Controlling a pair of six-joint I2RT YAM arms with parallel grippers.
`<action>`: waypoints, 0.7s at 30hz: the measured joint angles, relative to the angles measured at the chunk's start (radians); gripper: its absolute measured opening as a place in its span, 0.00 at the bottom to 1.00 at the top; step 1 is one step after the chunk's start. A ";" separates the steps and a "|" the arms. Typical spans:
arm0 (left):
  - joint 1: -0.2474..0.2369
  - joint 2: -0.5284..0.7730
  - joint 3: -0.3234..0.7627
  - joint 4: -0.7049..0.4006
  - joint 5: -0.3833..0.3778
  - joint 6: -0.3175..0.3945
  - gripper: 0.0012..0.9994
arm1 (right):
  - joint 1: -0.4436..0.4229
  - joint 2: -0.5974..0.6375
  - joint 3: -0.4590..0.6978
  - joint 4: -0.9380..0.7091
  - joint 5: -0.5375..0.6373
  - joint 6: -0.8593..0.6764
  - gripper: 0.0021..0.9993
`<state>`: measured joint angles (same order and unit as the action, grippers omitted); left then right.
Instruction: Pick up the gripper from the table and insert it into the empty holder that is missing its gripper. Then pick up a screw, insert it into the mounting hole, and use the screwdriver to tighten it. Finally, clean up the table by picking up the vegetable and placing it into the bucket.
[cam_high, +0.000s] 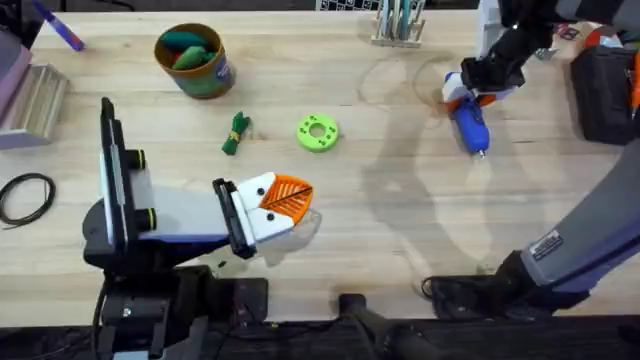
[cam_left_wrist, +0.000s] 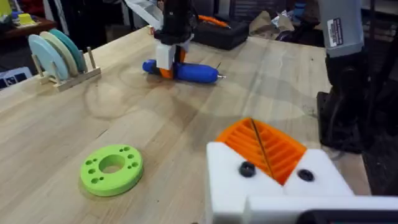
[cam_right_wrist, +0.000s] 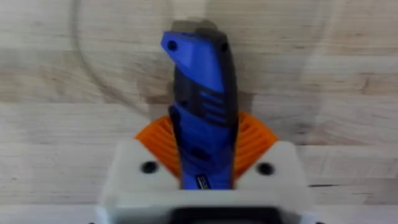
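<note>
Overhead view: the right end effector (cam_high: 478, 82) is lowered over the blue pen-shaped electric screwdriver (cam_high: 470, 125) near the far right of the light wooden desk (cam_high: 400, 220), its white fingers with orange ribbed pads closed around the handle end while the metal tip points toward the near edge. The left end effector (cam_high: 283, 203) lies low over the near-left part of the desk, its white fingers with orange pads drawn close together and gripping nothing. A small dark green toy vegetable with a yellowish band (cam_high: 236, 133) lies on the desk between the round green bucket with a tan rim (cam_high: 193, 60), which stands toward the far left corner with toy pieces inside, and a lime-green ring-shaped disc (cam_high: 318, 132) near the middle.

Left wrist view: the left end effector (cam_left_wrist: 266, 149) shows its orange ribbed pads meeting with only a thin seam between them. The lime-green disc (cam_left_wrist: 112, 169) lies flat on the desk (cam_left_wrist: 56, 130). Farther off, the right end effector (cam_left_wrist: 169, 57) clasps the blue screwdriver (cam_left_wrist: 189, 72), which lies on the wood.

Right wrist view: the right end effector (cam_right_wrist: 205, 149) has its orange pads pressed against both sides of the blue screwdriver (cam_right_wrist: 202, 93), over the desk (cam_right_wrist: 56, 124).
</note>
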<state>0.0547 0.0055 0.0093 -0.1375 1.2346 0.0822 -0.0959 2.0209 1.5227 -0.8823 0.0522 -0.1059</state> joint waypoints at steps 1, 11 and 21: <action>0.000 0.000 0.000 0.000 0.000 0.000 0.01 | 0.000 0.000 0.000 0.001 0.000 0.001 0.29; 0.000 0.000 0.000 0.000 0.000 0.000 0.01 | -0.003 0.003 0.000 0.001 0.003 0.005 0.02; 0.000 0.000 0.000 0.000 0.000 0.000 0.01 | -0.003 -0.050 -0.017 -0.008 0.003 0.035 0.02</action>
<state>0.0547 0.0055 0.0093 -0.1375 1.2346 0.0822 -0.0990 1.9705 1.5056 -0.8905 0.0547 -0.0709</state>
